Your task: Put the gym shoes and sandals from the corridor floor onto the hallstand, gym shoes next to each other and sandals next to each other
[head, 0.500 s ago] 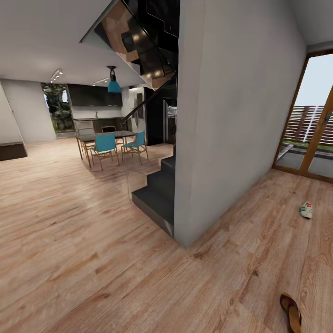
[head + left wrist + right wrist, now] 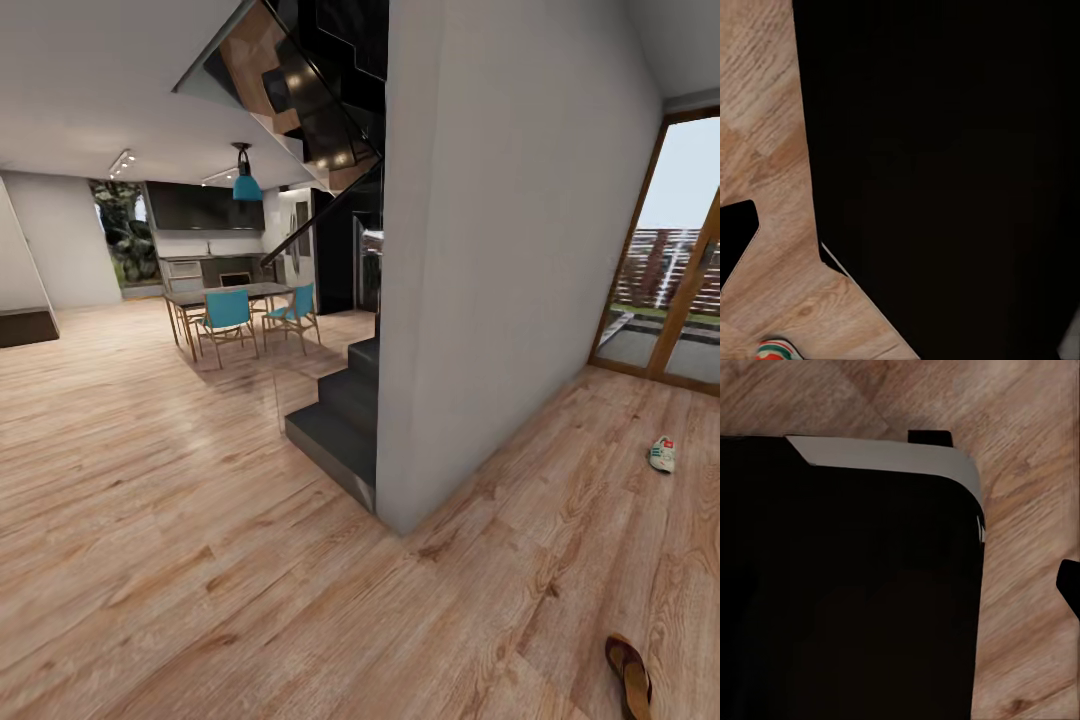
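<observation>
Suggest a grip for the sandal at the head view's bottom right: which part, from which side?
Probably from above, pinching across the sandal at its dark strap. It lies flat on the floor, sole down and long axis running away from the camera, so the narrow width suits the jaws. Strap detail is too small to confirm.

Floor [image 2: 180, 520]: light brown wood planks with grain and knots.
Gym shoe [image 2: 662, 454]: lies on the floor near the glass door, well apart from the sandal.
Sandal [image 2: 629, 675]: lies on the floor at the lower right edge.

Head forward; wrists close above floor [image 2: 200, 520]
</observation>
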